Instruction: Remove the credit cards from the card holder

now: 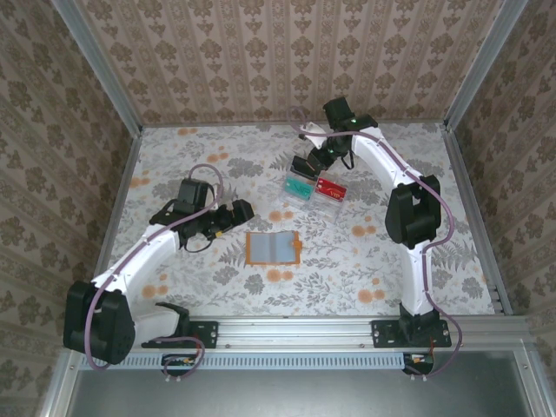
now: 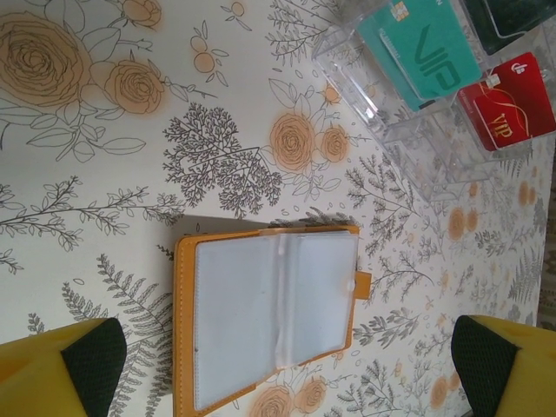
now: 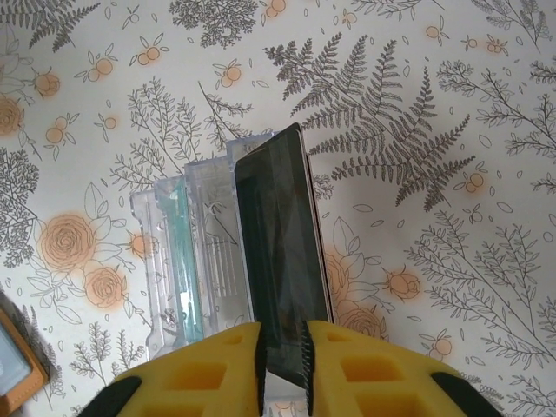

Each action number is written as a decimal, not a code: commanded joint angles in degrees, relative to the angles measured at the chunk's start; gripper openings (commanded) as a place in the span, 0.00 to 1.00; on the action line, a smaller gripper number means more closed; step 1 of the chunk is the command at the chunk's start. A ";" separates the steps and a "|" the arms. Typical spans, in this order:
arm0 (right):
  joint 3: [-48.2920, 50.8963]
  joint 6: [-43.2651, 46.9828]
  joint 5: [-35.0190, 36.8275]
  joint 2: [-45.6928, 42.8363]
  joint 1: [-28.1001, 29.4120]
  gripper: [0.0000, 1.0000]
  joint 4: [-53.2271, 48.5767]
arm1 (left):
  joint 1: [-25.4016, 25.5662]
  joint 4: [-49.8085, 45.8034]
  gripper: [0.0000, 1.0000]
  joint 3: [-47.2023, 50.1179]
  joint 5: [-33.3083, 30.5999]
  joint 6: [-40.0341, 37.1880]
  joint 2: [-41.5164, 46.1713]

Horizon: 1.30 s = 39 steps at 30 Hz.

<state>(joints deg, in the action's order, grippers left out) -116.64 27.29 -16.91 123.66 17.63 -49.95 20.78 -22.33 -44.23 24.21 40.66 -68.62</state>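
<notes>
The orange card holder (image 1: pixel 272 248) lies spread open on the table, its clear pockets (image 2: pixel 269 317) looking empty. A clear plastic tray (image 1: pixel 317 189) behind it holds the teal-green card (image 2: pixel 421 48) and the red card (image 2: pixel 508 106). The black card (image 3: pixel 282 243) stands slanted at the tray's (image 3: pixel 204 252) back, behind the teal card (image 3: pixel 178 261). My right gripper (image 3: pixel 284 360) is over it, jaws a little apart, with the card below the pads. My left gripper (image 2: pixel 291 360) hovers wide open above the holder, left of it in the top view (image 1: pixel 248 211).
Metal frame rails border the floral table at left, right and front. A corner of the holder (image 3: pixel 13 369) shows at the lower left of the right wrist view. Bare tabletop lies to the right of the tray and in front of the holder.
</notes>
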 commanded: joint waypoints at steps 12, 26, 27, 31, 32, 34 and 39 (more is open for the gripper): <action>21.85 -38.18 5.73 -22.83 5.31 0.50 8.54 | -0.48 -0.83 1.00 4.10 -4.94 0.93 3.32; 43.05 -64.21 9.56 -23.29 29.00 0.55 21.01 | -1.25 -4.13 1.00 6.86 -12.57 1.51 6.68; 42.28 -65.39 10.24 -21.59 30.14 0.55 20.09 | -1.49 -4.56 1.00 7.03 -13.38 1.81 7.14; 38.31 -66.86 9.80 -14.70 32.29 0.53 15.89 | -2.41 -5.62 1.00 7.88 -14.75 3.13 9.34; 37.95 -67.07 10.24 -13.87 32.56 0.53 15.81 | -2.62 -5.62 1.00 8.16 -14.71 3.40 10.00; 37.73 -67.54 11.41 -13.21 32.87 0.53 16.28 | -2.89 -5.67 1.00 8.58 -14.49 3.48 10.99; 35.82 -66.96 13.58 -10.46 32.99 0.52 15.24 | -3.19 -5.71 1.00 8.16 -12.63 3.08 10.91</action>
<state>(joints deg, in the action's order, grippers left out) -78.15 -38.46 -6.33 112.03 50.41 -32.97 18.00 -26.85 -36.16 11.14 43.24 -58.00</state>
